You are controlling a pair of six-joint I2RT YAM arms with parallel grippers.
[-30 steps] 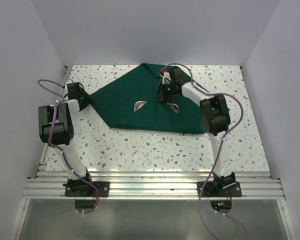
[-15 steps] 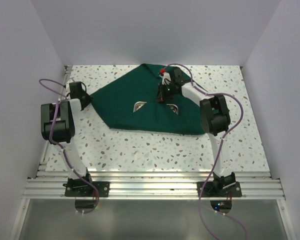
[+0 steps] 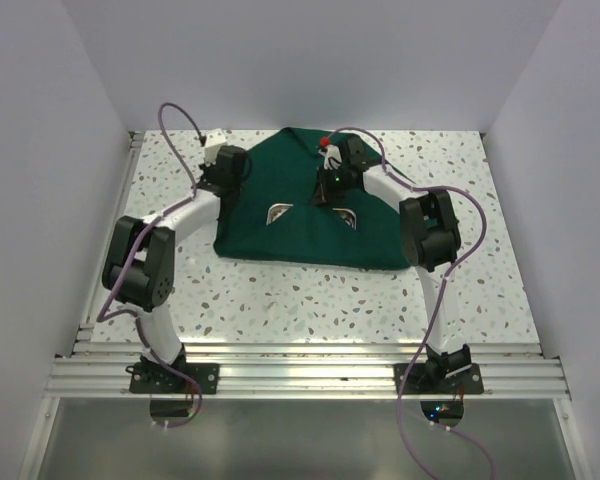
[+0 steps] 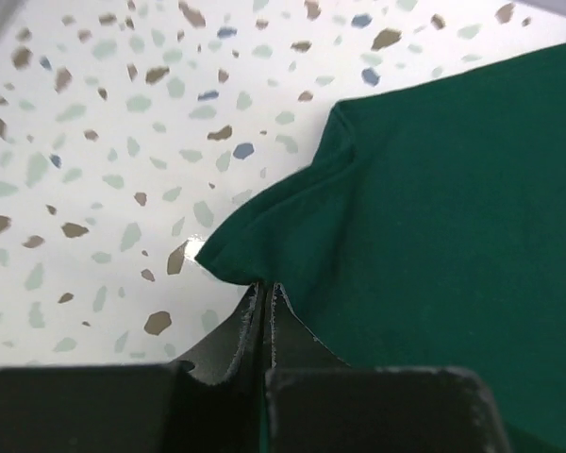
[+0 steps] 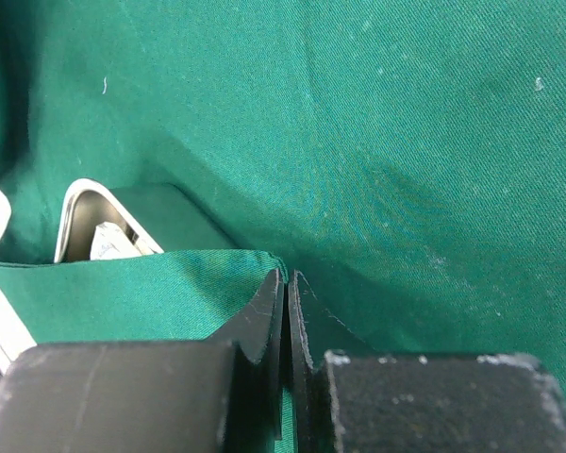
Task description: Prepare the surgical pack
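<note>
Folding the green cloth (image 3: 300,235) inward from 9 o'clock, with the left gripper (image 4: 266,291) clamped shut on the cloth's left corner, fabric bunched up into the closed jaws. Now well in from the far 9 o'clock point where that corner lay flat a second ago, so the left edge is drawn in toward the middle. Pinning the centre with the right gripper (image 3: 330,187), jaws shut, tips down on a fold edge; cannot tell whether any fabric is caught between them. Lying from the middle of the speckled table (image 3: 280,300) out toward 12 o'clock, covering most of the steel tray (image 5: 83,225), which peeks out at two small gaps. Judging by this, left flap under way, likely heading over the tray; wrap not yet closed into a bundle.
</note>
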